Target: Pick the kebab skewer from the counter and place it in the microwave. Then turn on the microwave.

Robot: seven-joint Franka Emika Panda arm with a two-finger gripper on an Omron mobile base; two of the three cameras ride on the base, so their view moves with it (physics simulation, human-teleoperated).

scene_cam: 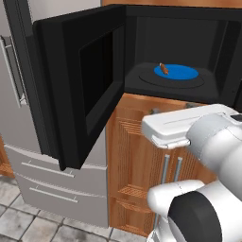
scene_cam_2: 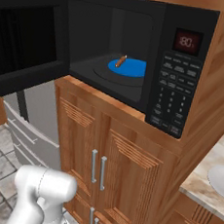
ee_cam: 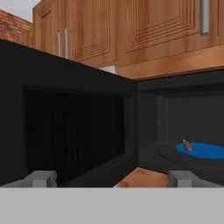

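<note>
The tool (ee_cam: pixel 112 178) stands fully open and holds nothing, its tips low in the hand view before the large black built-in microwave (scene_cam_2: pixel 180 67), while the small brown-orange kebab skewer (scene_cam_2: pixel 121 61) lies on the blue round plate (scene_cam_2: pixel 133 68) at the centre of the right base view. The black glass door (scene_cam: pixel 78 90) hangs wide open at the left of the left base view, so I judge that the arm may hit its edge or close it only partly, and the oven then would not start. I count one skewer, one plate, one microwave, one door and one red display (scene_cam_2: pixel 187 42).
</note>
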